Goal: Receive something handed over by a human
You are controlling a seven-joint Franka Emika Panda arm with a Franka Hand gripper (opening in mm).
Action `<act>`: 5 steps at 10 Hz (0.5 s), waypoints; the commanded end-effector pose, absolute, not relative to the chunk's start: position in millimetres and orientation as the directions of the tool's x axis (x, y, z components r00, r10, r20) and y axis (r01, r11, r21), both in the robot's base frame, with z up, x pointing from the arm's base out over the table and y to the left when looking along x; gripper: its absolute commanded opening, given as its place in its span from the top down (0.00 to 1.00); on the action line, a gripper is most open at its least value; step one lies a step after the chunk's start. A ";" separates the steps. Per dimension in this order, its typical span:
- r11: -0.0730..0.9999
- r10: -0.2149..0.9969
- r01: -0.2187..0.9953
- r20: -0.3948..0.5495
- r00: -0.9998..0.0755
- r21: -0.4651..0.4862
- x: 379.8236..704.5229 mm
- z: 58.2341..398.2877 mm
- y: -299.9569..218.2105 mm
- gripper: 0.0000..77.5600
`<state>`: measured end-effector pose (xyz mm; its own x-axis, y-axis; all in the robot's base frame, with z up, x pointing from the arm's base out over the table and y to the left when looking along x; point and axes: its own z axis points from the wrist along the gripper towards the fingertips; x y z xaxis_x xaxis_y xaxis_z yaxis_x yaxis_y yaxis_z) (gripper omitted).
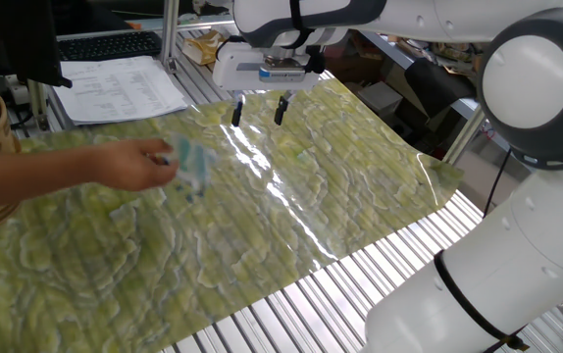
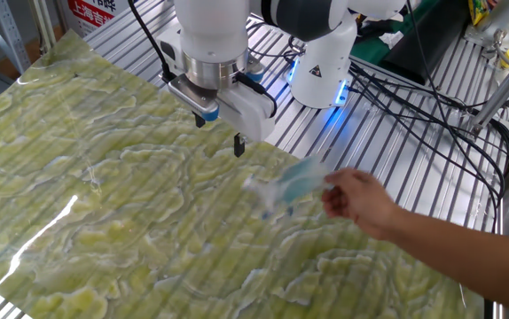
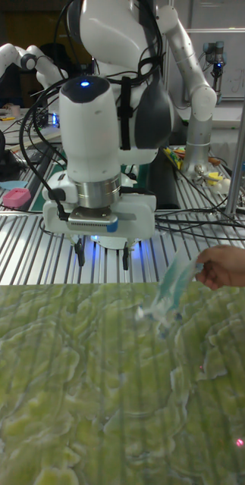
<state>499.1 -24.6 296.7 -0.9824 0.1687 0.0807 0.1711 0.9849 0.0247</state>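
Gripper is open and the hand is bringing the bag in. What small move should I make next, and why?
Probably hold the gripper open and ease it toward the plastic bag. The jaws stand apart above the green mat, and the hand holds the bag off to one side, not yet between them.

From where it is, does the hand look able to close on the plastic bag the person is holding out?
Not yet. The hand is open, and the bag hangs off to one side, pinched at its far end by the person's fingers. Nothing lies between them.
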 end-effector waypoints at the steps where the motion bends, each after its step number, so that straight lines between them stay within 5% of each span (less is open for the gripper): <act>1: 0.962 0.269 0.271 0.060 -0.961 0.026 351.4 258.5 -75.3 0.00; 3: 0.918 0.375 0.380 0.059 -0.925 0.112 358.9 260.7 -75.0 0.00; 5: 0.871 0.466 0.475 0.095 -0.880 0.126 398.8 275.0 -63.4 0.00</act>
<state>460.9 -40.5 287.1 -0.9684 0.2369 0.0773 0.2409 0.9694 0.0464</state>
